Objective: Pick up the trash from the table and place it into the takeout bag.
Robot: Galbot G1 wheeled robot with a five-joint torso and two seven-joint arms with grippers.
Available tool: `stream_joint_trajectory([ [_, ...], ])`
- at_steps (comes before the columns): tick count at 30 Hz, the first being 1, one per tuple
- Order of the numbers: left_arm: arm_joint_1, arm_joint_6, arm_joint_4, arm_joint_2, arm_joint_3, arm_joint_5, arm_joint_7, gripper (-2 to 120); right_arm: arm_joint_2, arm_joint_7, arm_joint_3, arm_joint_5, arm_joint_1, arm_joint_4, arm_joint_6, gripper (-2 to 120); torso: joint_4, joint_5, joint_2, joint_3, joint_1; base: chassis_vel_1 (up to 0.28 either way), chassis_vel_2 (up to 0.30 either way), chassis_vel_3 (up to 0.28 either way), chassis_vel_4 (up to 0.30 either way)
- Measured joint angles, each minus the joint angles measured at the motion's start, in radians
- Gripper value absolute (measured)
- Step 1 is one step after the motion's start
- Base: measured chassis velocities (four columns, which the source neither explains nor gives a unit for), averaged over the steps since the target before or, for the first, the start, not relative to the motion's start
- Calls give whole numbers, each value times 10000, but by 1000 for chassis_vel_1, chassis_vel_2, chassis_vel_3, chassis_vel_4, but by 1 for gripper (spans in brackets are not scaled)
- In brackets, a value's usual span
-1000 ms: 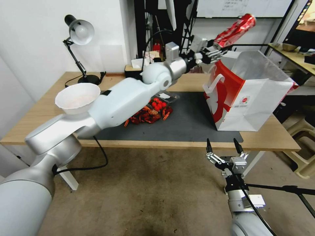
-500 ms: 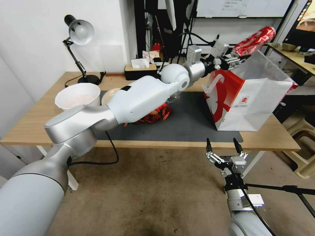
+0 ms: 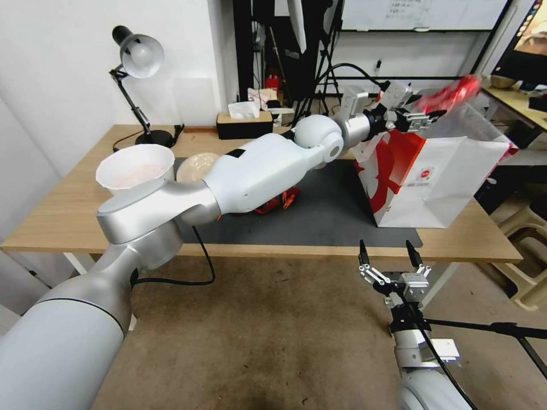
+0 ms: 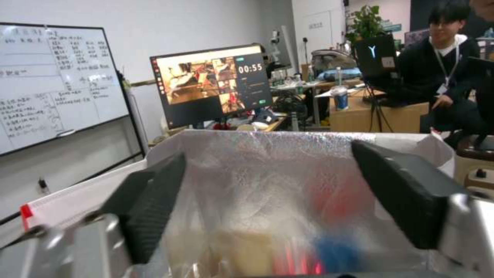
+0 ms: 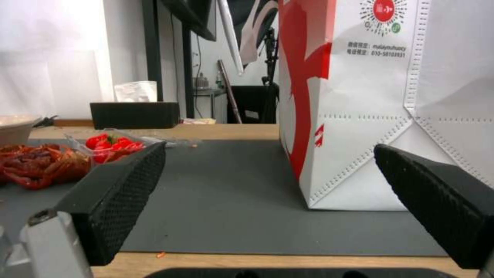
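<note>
My left gripper (image 3: 423, 117) hangs over the mouth of the takeout bag (image 3: 444, 182), open with nothing between its fingers. The red soda can (image 3: 454, 94) is a blur just beyond its fingertips, above the bag's far side. In the left wrist view the gripper (image 4: 268, 154) looks down into the bag's silvery lining (image 4: 308, 135), where red (image 4: 334, 200), blue (image 4: 334, 251) and beige (image 4: 242, 247) shapes show. A beige round bowl (image 3: 135, 168) stands at the table's (image 3: 57, 210) left. My right gripper (image 3: 388, 253) is open below the table's front edge.
A second pale round bowl (image 3: 196, 167) sits by the dark mat (image 3: 330, 210). Red crayfish scraps (image 3: 276, 202) and a clear tray of red berries (image 5: 110, 144) lie on the mat. A desk lamp (image 3: 137, 62) and a tissue box (image 3: 244, 122) stand at the back.
My left arm swung right, carrying the can over the bag. Its fingers have opened and the can has left them.
</note>
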Motion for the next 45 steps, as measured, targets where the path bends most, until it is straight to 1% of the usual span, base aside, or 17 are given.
stream_joint_trajectory([
  [4, 29, -14, -28, 39, -241, 13, -98, 97, -1, -1, -2, 2, 50, -18, 0, 100, -1, 0, 0, 0, 0, 0, 0, 0, 0],
  [10, 259, -36, -366, 432, -1080, -73, -378, 100, -4, 0, 5, 8, 35, -20, 0, 100, -4, 0, 0, 0, 0, 0, 0, 0, 0],
  [13, 425, -40, -625, 906, -1362, -136, -464, 100, 0, 2, 46, 8, 7, -20, 0, 100, 1, -3, 0, 0, 0, 0, 0, 0, 0],
  [16, 810, -21, -1173, 1769, -1807, -205, -647, 100, 30, 7, 55, 3, 18, 27, -24, 100, 1, -4, 0, 0, 0, 0, 0, 0, 0],
  [17, 810, -21, -1173, 1769, -1807, -205, -647, 100, 30, 7, 55, 3, 18, 27, -24, 100, 1, -4, 0, 0, 0, 0, 0, 0, 0],
  [20, 1300, 13, -1810, 2583, -2246, -279, -902, 100, 34, 7, 31, -26, 26, 54, -73, 100, 2, -5, 0, 0, 0, 0, 0, 0, 0],
  [24, 1650, 57, -2274, 3107, -2528, -344, -1018, 100, 34, 7, 2, -49, 33, 68, -106, 100, 0, -6, 0, 0, 0, 0, 0, 0, 0],
  [26, 2074, 66, -2730, 3810, -2829, -387, -1066, 100, 34, 6, -37, -81, 65, 71, -134, 100, -2, -4, 0, 0, 0, 0, 0, 0, 0],
  [27, 2074, 66, -2730, 3810, -2829, -387, -1066, 100, 34, 6, -37, -81, 65, 71, -134, 100, -2, -4, 0, 0, 0, 0, 0, 0, 0],
  [29, 2540, 63, -3180, 4644, -3186, -407, -1074, 100, 37, 5, -78, -105, 103, 71, -170, 100, -1, -1, 0, -1, 0, 0, 0, 0, 0],
  [30, 2540, 63, -3180, 4644, -3186, -407, -1074, 100, 37, 5, -78, -105, 103, 71, -170, 100, -1, -1, 0, -1, 0, 0, 0, 0, 0],
  [33, 3447, 58, -3905, 5682, -3973, -397, -1095, 100, 28, 1, -90, -116, 140, 70, -226, 100, 2, -3, 1, -1, 0, 0, 0, 0, 0],
  [34, 3447, 58, -3905, 5682, -3973, -397, -1095, 100, 28, 1, -90, -116, 140, 70, -226, 100, 2, -3, 1, -1, 0, 0, 0, 0, 0],
  [37, 4569, 56, -4565, 6345, -4978, -231, -1110, 100, 2, -2, -132, -128, 231, -8, -243, 100, 1, -9, 1, 0, 0, 0, 0, 0, 0],
  [40, 5237, 47, -4888, 6608, -5498, -98, -1111, 100, 3, -4, -186, -135, 303, -62, -255, 100, 0, 5, 1, -1, -1, 0, 0, 0, 0],
  [41, 5649, 46, -5058, 6766, -5739, -29, -1111, 100, 3, -4, -206, -137, 331, -76, -265, 100, -3, -5, 0, -1, 0, 0, 0, 0, 0],
  [45, 6403, 29, -5379, 7033, -6228, 97, -1110, 100, 0, -8, -236, -138, 380, -102, -275, 100, -3, 3, 1, -1, 0, 0, 0, 0, 0],
])
